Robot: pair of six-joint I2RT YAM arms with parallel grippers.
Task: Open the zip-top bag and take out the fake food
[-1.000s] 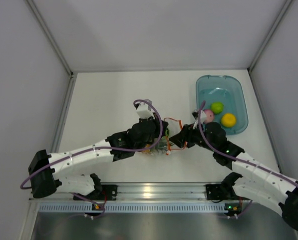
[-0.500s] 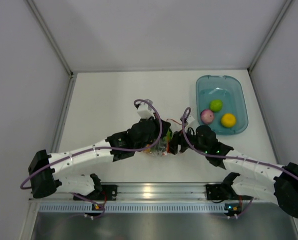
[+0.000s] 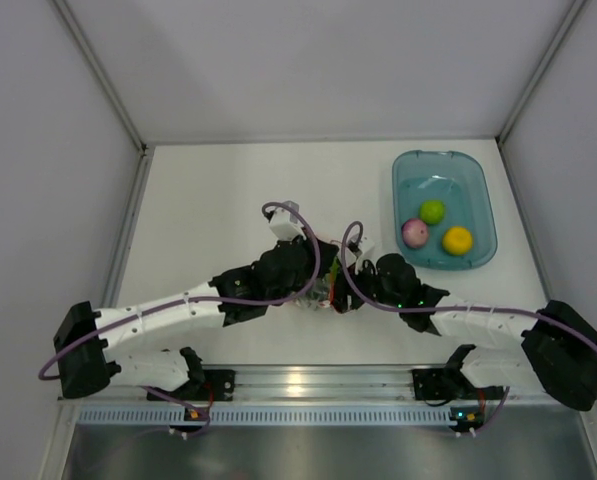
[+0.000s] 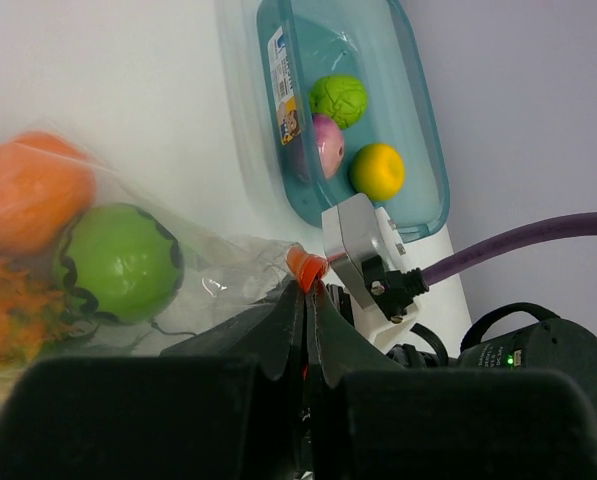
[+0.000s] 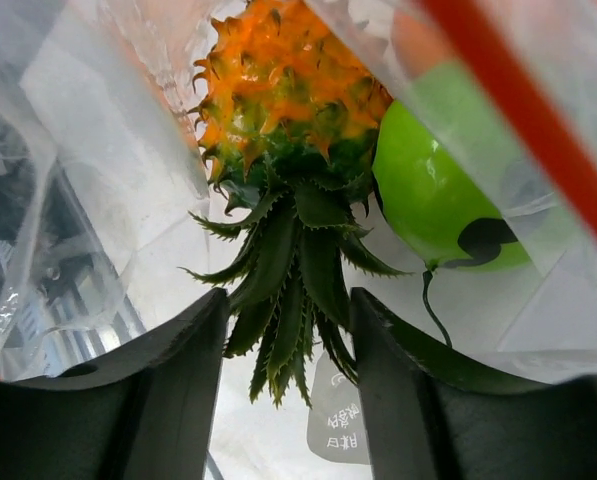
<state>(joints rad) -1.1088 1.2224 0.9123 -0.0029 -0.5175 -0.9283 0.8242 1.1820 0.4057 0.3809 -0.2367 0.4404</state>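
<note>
The clear zip-top bag (image 3: 323, 292) lies between my two grippers; its film (image 4: 223, 262) is crinkled. My left gripper (image 4: 308, 291) is shut on the bag's orange-red zip strip (image 4: 306, 268). My right gripper (image 5: 288, 305) reaches into the bag mouth. Its jaws stand apart, one on each side of the green crown (image 5: 293, 265) of the orange pineapple (image 5: 283, 85). A light green piece (image 5: 433, 200) lies beside it, and an orange piece (image 4: 28, 190) is also in the bag. From above, both grippers show at the bag.
The translucent blue tub (image 3: 444, 154) sits at the back right, holding a pink ball (image 3: 414, 232), a green piece (image 3: 433, 211) and a yellow piece (image 3: 457, 240). Walls close in the table on three sides. My right wrist's cable (image 4: 518, 240) runs near the left gripper.
My right arm has swung left from beside the tub to the bag, and its gripper has entered the bag mouth. The pink ball now lies uncovered in the tub. The left gripper keeps its hold.
</note>
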